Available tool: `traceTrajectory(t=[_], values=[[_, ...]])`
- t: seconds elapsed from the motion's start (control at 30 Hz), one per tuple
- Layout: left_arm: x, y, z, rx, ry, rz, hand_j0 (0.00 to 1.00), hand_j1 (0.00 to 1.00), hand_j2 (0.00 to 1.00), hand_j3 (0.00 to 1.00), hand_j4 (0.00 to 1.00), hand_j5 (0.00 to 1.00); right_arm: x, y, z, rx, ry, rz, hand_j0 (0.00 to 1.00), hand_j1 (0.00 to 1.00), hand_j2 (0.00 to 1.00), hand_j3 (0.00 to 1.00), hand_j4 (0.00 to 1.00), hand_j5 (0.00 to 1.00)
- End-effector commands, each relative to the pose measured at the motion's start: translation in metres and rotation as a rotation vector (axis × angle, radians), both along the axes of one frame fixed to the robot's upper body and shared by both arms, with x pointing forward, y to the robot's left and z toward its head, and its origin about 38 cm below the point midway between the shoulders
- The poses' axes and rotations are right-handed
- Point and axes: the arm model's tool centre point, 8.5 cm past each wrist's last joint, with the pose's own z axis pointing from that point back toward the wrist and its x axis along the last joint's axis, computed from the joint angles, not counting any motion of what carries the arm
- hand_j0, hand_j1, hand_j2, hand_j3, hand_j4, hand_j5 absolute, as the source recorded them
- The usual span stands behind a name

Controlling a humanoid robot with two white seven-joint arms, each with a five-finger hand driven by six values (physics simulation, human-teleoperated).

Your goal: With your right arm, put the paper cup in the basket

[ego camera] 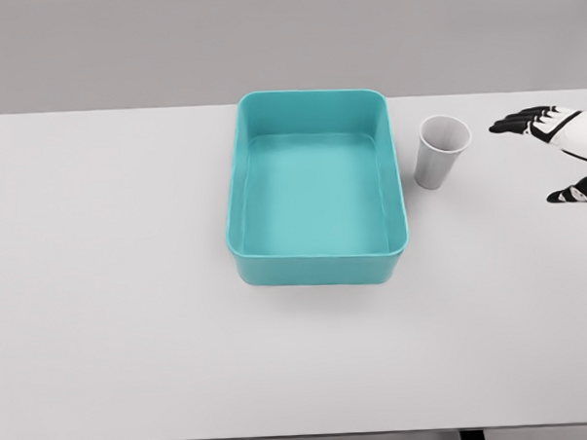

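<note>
Bright, even light; faint shadows.

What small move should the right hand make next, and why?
Probably move the right hand leftward toward the paper cup. Its fingers are spread and hold nothing, and a gap separates it from the cup, which stands upright on the table just right of the empty teal basket.

A plain white tabletop (132, 315) carries a solid teal plastic basket (320, 266) and an off-white paper cup (440, 151) (unpatterned); the white right hand (563, 150) has black fingers.
</note>
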Motion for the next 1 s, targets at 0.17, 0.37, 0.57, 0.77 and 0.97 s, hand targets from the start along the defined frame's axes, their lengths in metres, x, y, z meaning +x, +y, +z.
traceTrajectory(t=[0.17,0.37,0.57,0.77,0.97], values=[[0.001,0.0,0.0,0.0,-0.001,-0.001,1.0,1.0,1.0,1.0,1.0,1.0,0.01,-0.015,0.008,0.044,-0.025,-0.057,1.0,1.0,1.0,1.0,1.0,1.0],[0.001,0.0,0.0,0.0,-0.001,-0.001,1.0,1.0,1.0,1.0,1.0,1.0,0.044,0.0,-0.048,0.618,0.056,-0.18,1.0,1.0,1.0,1.0,1.0,1.0],[0.001,0.0,0.0,-0.002,-0.002,0.001,1.0,1.0,1.0,1.0,1.0,1.0,0.061,0.026,-0.095,0.866,0.207,-0.23,1.0,1.0,1.0,1.0,1.0,1.0],[0.001,0.0,0.0,0.0,-0.001,-0.001,1.0,1.0,1.0,1.0,1.0,1.0,0.059,0.028,-0.113,0.856,0.25,-0.259,1.0,1.0,1.0,1.0,1.0,1.0],[0.0,0.0,0.0,0.0,0.0,-0.001,1.0,1.0,1.0,1.0,1.0,1.0,0.062,0.031,-0.131,0.858,0.274,-0.289,1.0,1.0,1.0,1.0,1.0,1.0]])
